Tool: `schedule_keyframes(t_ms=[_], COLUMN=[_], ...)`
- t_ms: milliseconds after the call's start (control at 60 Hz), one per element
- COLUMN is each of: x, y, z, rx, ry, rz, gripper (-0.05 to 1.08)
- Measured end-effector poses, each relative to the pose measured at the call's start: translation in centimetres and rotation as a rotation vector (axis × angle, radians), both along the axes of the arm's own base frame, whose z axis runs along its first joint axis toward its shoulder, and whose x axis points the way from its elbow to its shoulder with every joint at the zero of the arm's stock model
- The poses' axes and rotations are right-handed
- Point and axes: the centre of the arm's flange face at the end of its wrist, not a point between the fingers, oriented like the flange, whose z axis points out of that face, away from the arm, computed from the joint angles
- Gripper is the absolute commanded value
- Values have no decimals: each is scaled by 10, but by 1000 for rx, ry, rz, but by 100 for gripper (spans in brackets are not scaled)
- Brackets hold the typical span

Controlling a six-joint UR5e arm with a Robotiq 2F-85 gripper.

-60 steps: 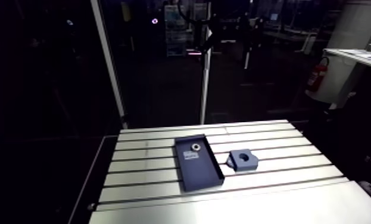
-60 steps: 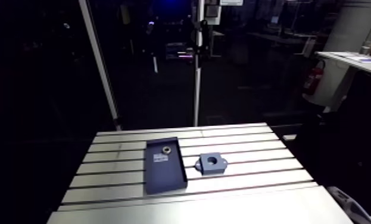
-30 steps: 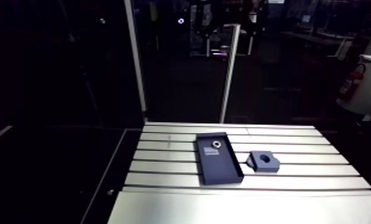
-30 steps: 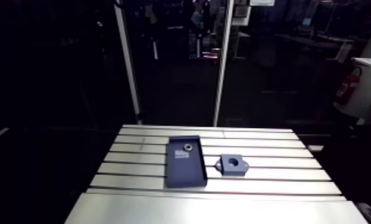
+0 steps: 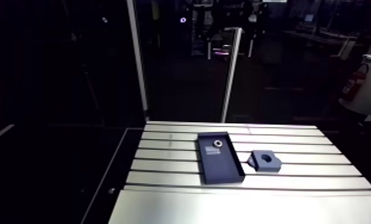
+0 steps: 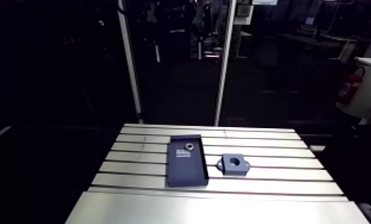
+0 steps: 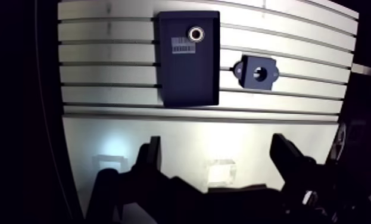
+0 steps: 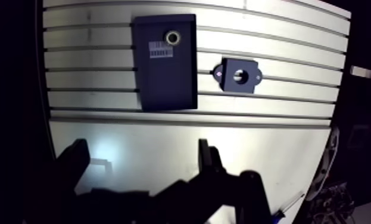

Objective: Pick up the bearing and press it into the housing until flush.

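My jaws stand apart, empty. Arm view, lower centre: slotted desk [image 5: 164, 168], tray [image 5: 224, 170] holding the bearing [image 5: 217, 143], housing [image 5: 272, 165] beside it. The desk's near edge is cut off.

The room around me is nearly black. Only the table [image 5: 164, 179] catches light, pale and bright, which seems to fall from above. In the wrist view a soft glare spot sits on its smooth front plate, just beside one of my fingers [image 7: 150, 156]. My gripper [image 7: 217, 146] shows only as a black silhouette, fingers spread, no detail. The tray [image 7: 187, 71] and housing [image 7: 256, 73] are dark shapes on the bright slats, and the bearing [image 7: 195, 34] gives a small glint. The table's slots bow there, and its edges drop into darkness.
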Motion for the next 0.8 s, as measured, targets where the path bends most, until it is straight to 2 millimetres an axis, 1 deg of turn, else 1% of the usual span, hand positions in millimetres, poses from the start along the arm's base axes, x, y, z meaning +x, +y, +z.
schedule_keyframes(t_ms=[233,450,800], x=[-9,-21,-39], y=[18,34,40], z=[-11,-30,-66], rx=[4,2,0], ry=[19,39,73], rz=[-26,-52,-63], gripper=[1,1,1])
